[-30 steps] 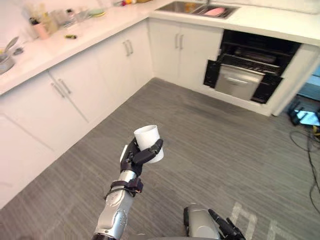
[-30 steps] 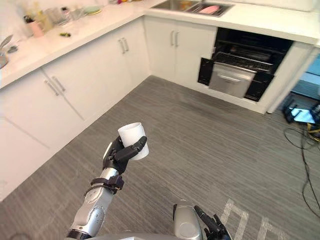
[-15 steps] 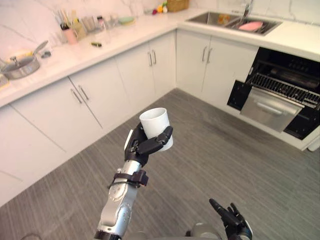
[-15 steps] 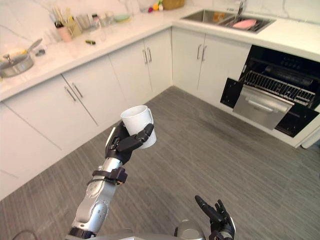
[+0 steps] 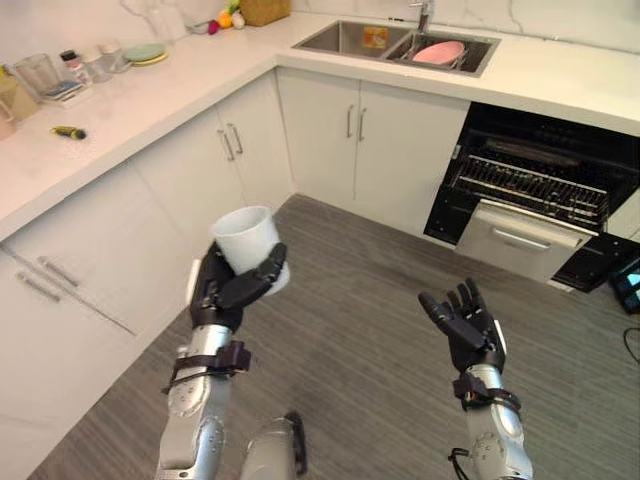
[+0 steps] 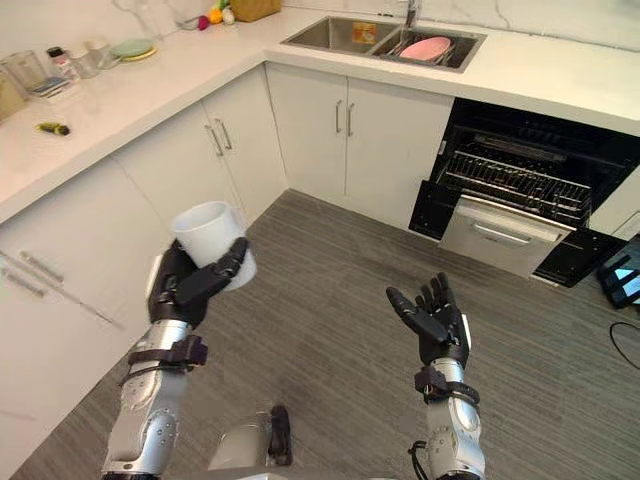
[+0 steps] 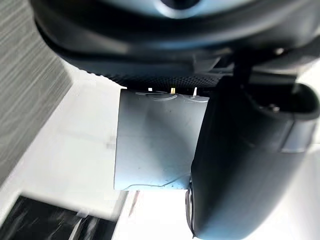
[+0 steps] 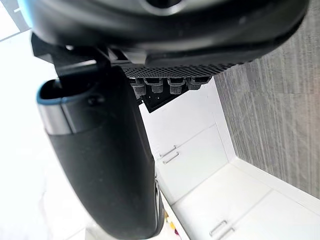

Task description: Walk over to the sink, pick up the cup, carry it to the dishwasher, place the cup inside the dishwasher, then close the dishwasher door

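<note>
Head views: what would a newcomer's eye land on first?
The white cup, held up in the left robot hand with fingers curled round it, over the grey floor. Next, the dishwasher standing open under the counter right of the sink. The right robot hand is raised, open and empty.

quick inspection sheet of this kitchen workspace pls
surface: white countertop, grey floor
job's things: white cup in left robot hand; dishwasher open, rack showing; sink holds a pink dish
clutter: green plates, clear jars and fruit on the countertop
grippers: left robot hand curled round the cup; right robot hand open, empty
cables: dark cable on the floor, far right
surroundings: white cabinets
</note>
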